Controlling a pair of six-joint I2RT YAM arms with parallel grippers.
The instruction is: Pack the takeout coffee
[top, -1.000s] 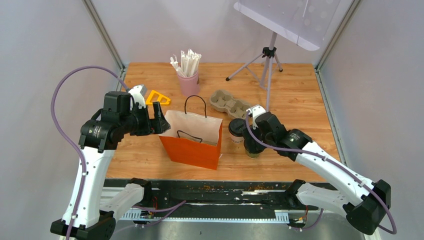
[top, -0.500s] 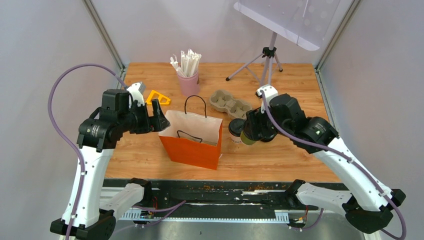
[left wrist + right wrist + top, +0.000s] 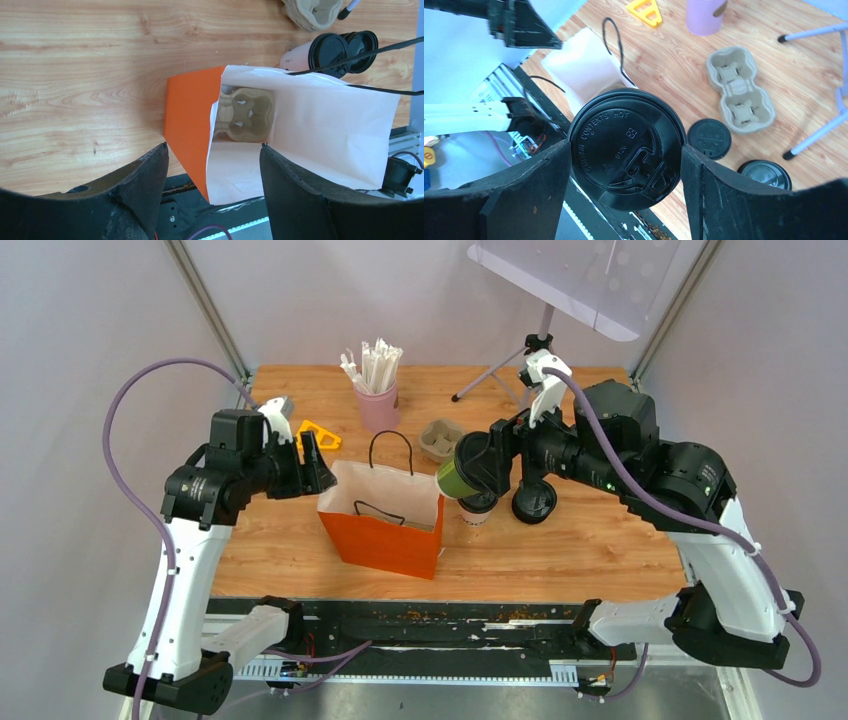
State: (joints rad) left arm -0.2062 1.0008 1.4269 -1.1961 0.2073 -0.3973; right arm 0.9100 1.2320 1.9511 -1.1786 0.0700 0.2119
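Observation:
My right gripper (image 3: 470,468) is shut on the olive-green takeout coffee cup (image 3: 455,477). It holds the cup tilted in the air, just above the right rim of the orange paper bag (image 3: 385,540). In the right wrist view the cup's black lid (image 3: 626,147) fills the gap between the fingers. The whitish cup (image 3: 478,510) with its black lid stands on the table right of the bag, below the held cup. My left gripper (image 3: 312,462) is open at the bag's left end. The bag's left wall (image 3: 192,125) stands between its jaws, and neither finger touches it.
A cardboard cup carrier (image 3: 245,112) lies inside the bag; another (image 3: 440,438) lies behind it. A bare black lid (image 3: 535,502) rests right of the whitish cup. At the back stand the pink cup of white sticks (image 3: 380,405), a yellow piece (image 3: 318,432) and a tripod (image 3: 535,365).
The right arm lifted the olive-green cup off the table and carried it up and left to the bag's right rim. The left jaws narrowed somewhat around the bag's left wall.

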